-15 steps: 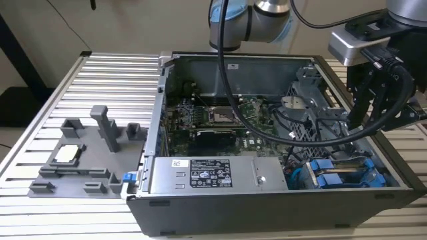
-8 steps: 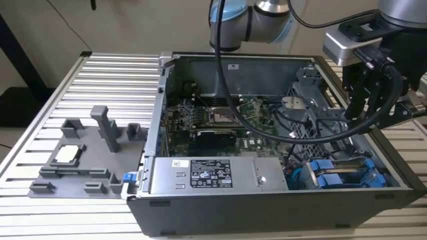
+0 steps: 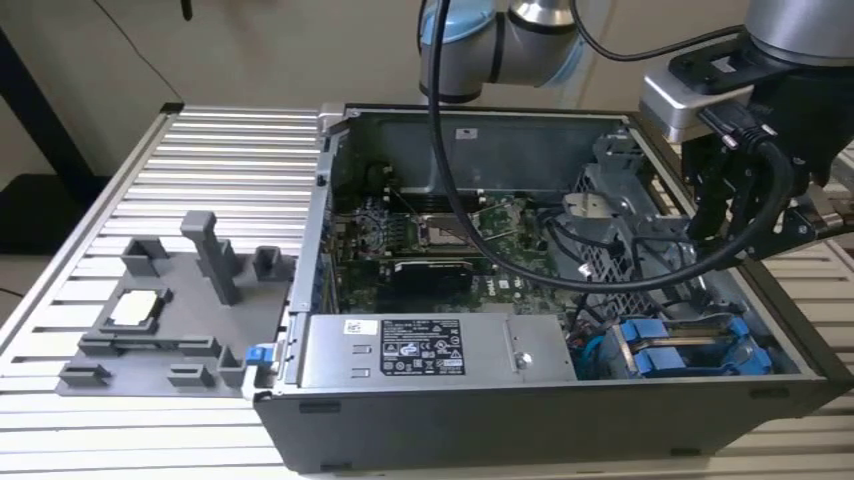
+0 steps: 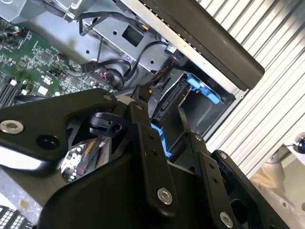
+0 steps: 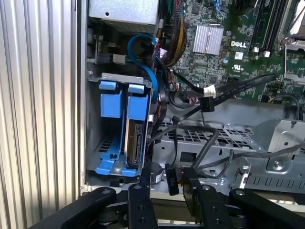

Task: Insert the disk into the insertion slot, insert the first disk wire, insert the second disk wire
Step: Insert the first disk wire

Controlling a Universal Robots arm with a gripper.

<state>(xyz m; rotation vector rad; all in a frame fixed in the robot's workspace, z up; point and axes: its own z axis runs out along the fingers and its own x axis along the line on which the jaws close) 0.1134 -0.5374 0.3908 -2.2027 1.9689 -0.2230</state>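
Where the arm hangs over the open case (image 3: 534,435), entries run from the wrist outward.

1. Gripper (image 5: 167,176): fingers part open. A black plug (image 5: 170,183) stands between them with a gap on either side, so nothing looks pinched.
2. Disk (image 5: 136,143): seated in the slot (image 5: 125,76) in its blue carrier (image 5: 136,101), just beyond the fingertips. It stands on edge. The connector end faces out of the case's open side, toward the gripper. The long axis is judged to run straight down into the bay, away from the wrist.
3. Spare carrier (image 5: 109,102): just beside the disk in the same cage; looks empty.
4. Tagged plug (image 5: 207,102): loose on its black lead over the perforated panel (image 5: 214,136), apart from the disk.
5. Board (image 5: 248,28) and supply (image 3: 427,350): farther off.

Handling note, with the step judged to be the first wire: close on the plug's flat sides and turn it until its long side lies along the connector strip with the key matched. Press along the disk's long axis only. Any tilt would likely jam the plug or bend contacts. Keep the trailing lead off the blue cable (image 5: 143,57) and the carrier tabs.
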